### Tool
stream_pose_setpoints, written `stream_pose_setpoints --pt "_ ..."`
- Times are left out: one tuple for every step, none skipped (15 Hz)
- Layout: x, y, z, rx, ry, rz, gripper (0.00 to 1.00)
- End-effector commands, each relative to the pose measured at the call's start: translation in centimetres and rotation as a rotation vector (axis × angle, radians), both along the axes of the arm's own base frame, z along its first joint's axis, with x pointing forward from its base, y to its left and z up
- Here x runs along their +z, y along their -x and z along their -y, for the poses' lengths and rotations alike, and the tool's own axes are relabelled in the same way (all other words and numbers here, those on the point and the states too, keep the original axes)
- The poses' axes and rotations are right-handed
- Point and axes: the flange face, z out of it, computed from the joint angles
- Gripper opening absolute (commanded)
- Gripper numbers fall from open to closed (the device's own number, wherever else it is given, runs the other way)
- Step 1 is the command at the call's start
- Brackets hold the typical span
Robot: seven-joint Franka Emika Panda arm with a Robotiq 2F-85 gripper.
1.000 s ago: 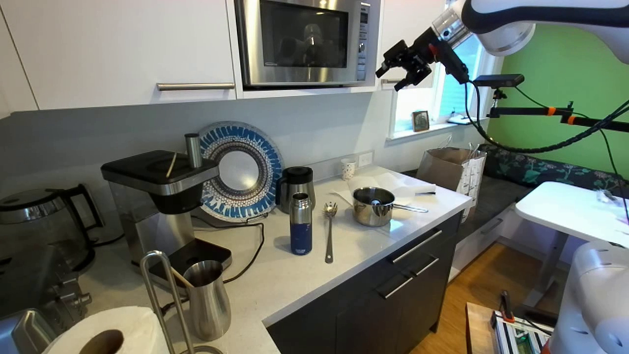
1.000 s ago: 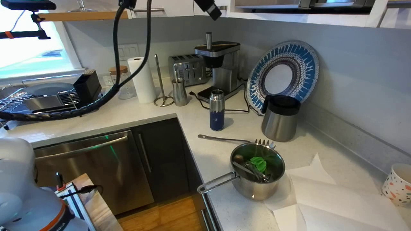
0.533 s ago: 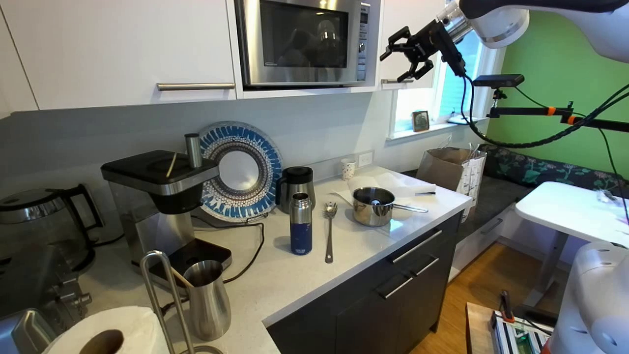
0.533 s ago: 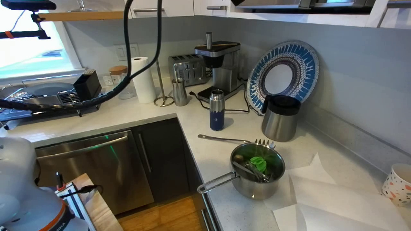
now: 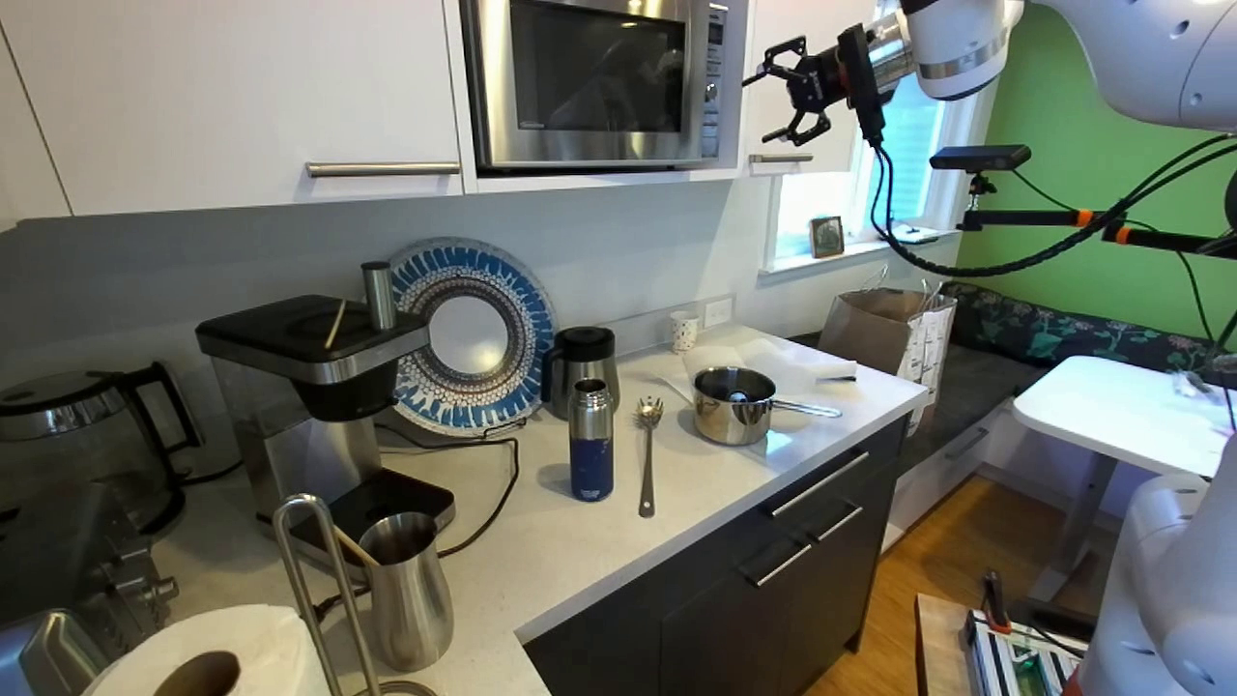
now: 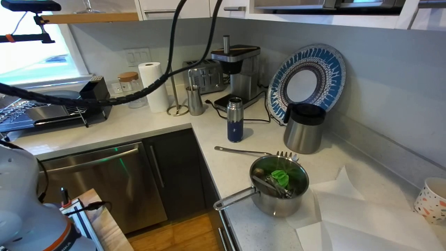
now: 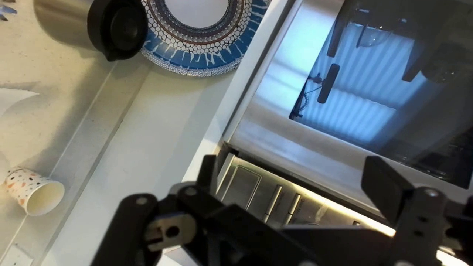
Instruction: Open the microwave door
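The microwave sits in the upper cabinet row. Its door has a dark glass window in a silver frame and looks shut. In the wrist view, the door fills the upper right, with a dark seam between it and the control strip. In an exterior view, only the microwave's lower edge shows. My gripper is open and empty, to the right of the microwave. In the wrist view, the gripper's fingers are spread wide in front of the control strip and door edge, apparently not touching.
White cabinets with bar handles flank the microwave. Below, the counter holds a pot, a blue bottle, a steel carafe, a patterned plate, a coffee machine and a paper cup.
My gripper has risen and turned from pointing down-left to nearly level, facing the microwave. It has left the exterior view where its tip showed at the top. The door has not visibly moved.
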Motion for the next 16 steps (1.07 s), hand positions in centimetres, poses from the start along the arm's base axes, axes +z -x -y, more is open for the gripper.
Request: stream_pose_setpoints --pt "0.1 -0.2 0.0 0.003 0.001 -0.001 1.00" --pt "0.3 -0.2 -0.3 0.007 0.004 0.002 1.00" --pt "0.5 -0.1 -0.4 0.008 0.005 0.005 1.00" --pt "0.6 0.0 -0.4 0.008 0.006 0.007 1.00" --pt "0.6 0.0 -0.4 0.007 0.006 0.008 1.00" --pt "0.6 0.1 -0.4 0.007 0.006 0.008 1.00" --pt "0.6 -0.4 -0.3 -0.012 -0.004 0.010 1.00" --pt "0.5 -0.7 -0.1 -0.016 -0.036 -0.008 1.00" --pt "0.5 -1.1 0.2 -0.030 -0.057 -0.017 1.00" --pt "0.3 -1.4 0.5 -0.035 -0.093 -0.026 1.00" --pt "0.1 -1.7 0.8 -0.051 -0.107 -0.029 1.00" --pt "0.0 -2.0 1.2 -0.051 -0.129 -0.033 1.00" --pt "-0.1 -2.2 1.5 -0.056 -0.150 -0.038 1.00" --pt "-0.1 -2.4 1.8 -0.060 -0.174 -0.038 1.00" --pt "-0.3 -2.7 2.1 -0.058 -0.199 -0.044 1.00" --pt "-0.3 -2.9 2.4 -0.063 -0.219 -0.042 1.00"
